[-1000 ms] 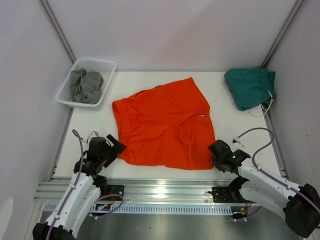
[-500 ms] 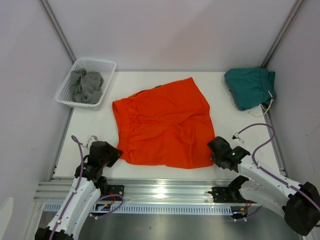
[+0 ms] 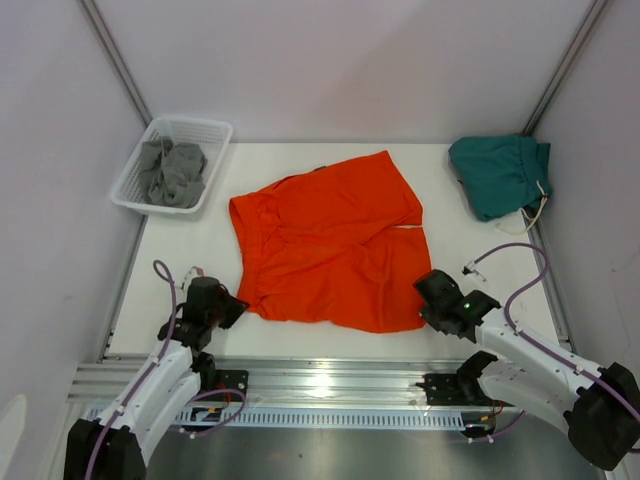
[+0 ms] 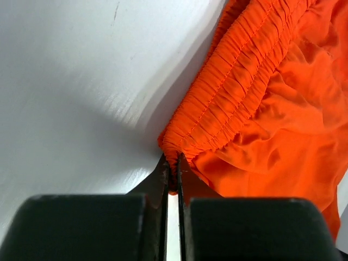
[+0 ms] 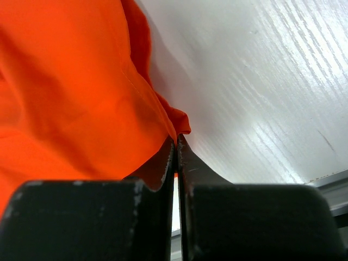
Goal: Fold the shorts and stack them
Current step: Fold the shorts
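The orange shorts (image 3: 330, 245) lie spread across the middle of the white table. My left gripper (image 3: 232, 308) is shut on their near-left corner, where the gathered waistband (image 4: 228, 92) ends; a pinch of orange cloth sits between its fingertips (image 4: 163, 175). My right gripper (image 3: 425, 310) is shut on the near-right hem corner (image 5: 176, 124), with the leg cloth (image 5: 70, 87) spreading away to the left. The teal-green shorts (image 3: 500, 175) lie bunched at the far right corner, a white drawstring (image 3: 535, 212) trailing from them, away from both grippers.
A white slatted basket (image 3: 210, 130) holding grey cloth (image 3: 172, 172) stands at the far left corner. Metal rails (image 3: 320, 385) run along the near table edge by the arm bases. White walls close in the left, back and right sides.
My left gripper has moved in to the near-left corner of the orange shorts and closed on it. The orange cloth has shifted slightly. The right gripper has kept its grip.
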### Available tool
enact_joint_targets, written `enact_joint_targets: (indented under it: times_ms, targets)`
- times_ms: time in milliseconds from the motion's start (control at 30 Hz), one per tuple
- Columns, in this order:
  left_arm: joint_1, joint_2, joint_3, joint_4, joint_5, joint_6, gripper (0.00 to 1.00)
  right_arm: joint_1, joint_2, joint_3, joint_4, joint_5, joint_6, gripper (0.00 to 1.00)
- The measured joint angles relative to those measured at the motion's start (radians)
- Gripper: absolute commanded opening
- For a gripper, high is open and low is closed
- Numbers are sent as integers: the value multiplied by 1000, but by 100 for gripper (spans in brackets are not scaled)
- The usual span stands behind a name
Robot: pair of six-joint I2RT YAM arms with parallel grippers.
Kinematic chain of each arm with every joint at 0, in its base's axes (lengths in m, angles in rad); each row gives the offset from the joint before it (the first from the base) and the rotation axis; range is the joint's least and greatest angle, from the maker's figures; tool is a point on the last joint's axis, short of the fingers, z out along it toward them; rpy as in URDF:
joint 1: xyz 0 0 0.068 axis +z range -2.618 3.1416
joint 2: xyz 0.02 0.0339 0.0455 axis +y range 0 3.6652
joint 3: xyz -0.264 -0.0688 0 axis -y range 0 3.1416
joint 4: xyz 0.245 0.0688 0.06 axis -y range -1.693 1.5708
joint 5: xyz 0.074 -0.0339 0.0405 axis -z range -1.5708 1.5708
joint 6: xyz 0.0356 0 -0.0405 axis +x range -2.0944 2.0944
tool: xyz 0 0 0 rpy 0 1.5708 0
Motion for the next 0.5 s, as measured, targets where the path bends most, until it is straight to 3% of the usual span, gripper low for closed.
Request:
enact_joint_targets:
  times_ms: [167,500]
  targets:
    - [-3,-10,30,-54,-29,13,0,-5,-14,38,-24,0,-4,0]
    - [-8,-82,210,-282,-59,65,1,-23,-50,278,-255,36,12,0]
